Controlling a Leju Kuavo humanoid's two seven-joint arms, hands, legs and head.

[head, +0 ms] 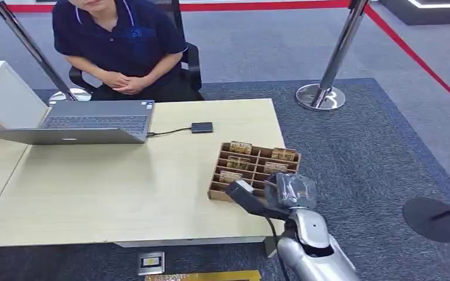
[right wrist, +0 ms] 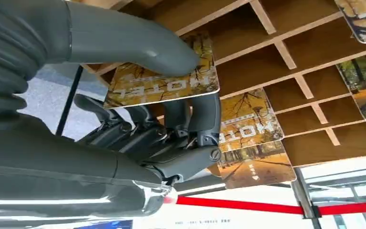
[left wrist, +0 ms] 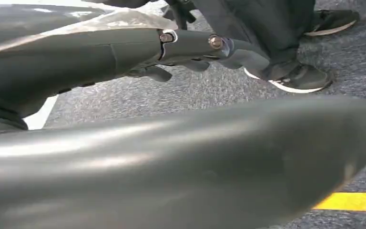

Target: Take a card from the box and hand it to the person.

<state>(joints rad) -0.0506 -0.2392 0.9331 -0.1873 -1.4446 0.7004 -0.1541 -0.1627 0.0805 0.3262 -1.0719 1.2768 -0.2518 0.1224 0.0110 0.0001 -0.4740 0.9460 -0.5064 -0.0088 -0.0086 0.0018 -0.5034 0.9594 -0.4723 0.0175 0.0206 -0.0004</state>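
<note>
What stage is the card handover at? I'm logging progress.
Done: the right hand has reached the box. In hand: its thumb and fingers pinch a card at the compartments. Left: lift it away and pass it to the person seated across the table.

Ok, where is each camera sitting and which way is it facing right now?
Head view: high on the body, looking down at the table, box, seated person; right hand shows.
Left wrist view: low, facing floor and a shoe; left hand shows.
Right wrist view: behind the right hand, pinching a card.
Shared: box, right hand.
</note>
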